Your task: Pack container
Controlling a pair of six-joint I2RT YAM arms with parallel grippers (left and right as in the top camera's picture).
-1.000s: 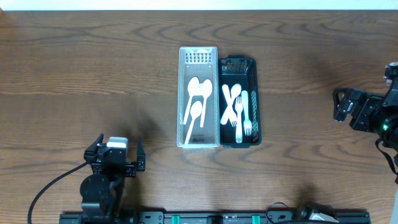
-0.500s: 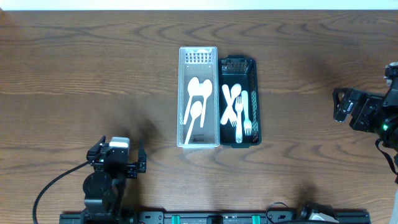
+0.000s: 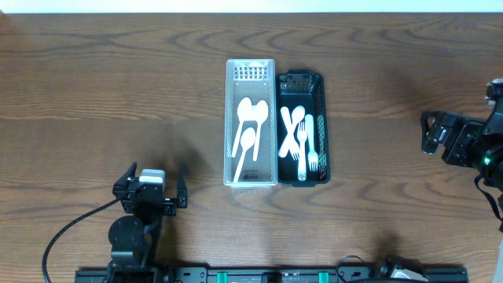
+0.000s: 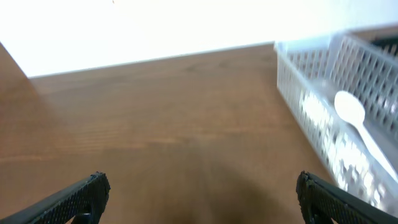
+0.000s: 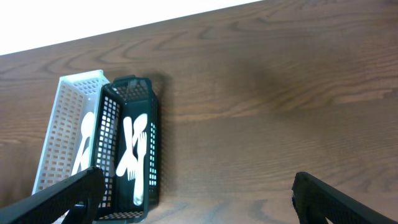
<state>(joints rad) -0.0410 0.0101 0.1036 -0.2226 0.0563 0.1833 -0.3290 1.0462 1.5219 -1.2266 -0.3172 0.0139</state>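
Note:
A white slotted basket (image 3: 233,126) stands at the table's middle with white plastic spoons (image 3: 247,126) in it. A black slotted basket (image 3: 323,126) stands against its right side with white plastic forks (image 3: 299,137) in it. My left gripper (image 3: 152,182) is open and empty at the front left, well apart from the baskets. The white basket (image 4: 323,81) and a spoon (image 4: 351,112) show at the right of the left wrist view. My right gripper (image 3: 428,132) is open and empty at the far right. Both baskets show in the right wrist view: white (image 5: 56,137), black (image 5: 109,124).
The wooden table (image 3: 118,86) runs wide to both sides of the baskets. A black rail (image 3: 275,275) lies along the front edge. A cable (image 3: 63,236) trails from the left arm.
My left arm has moved slightly away from the front edge and turned a little. The right arm and the baskets have not moved.

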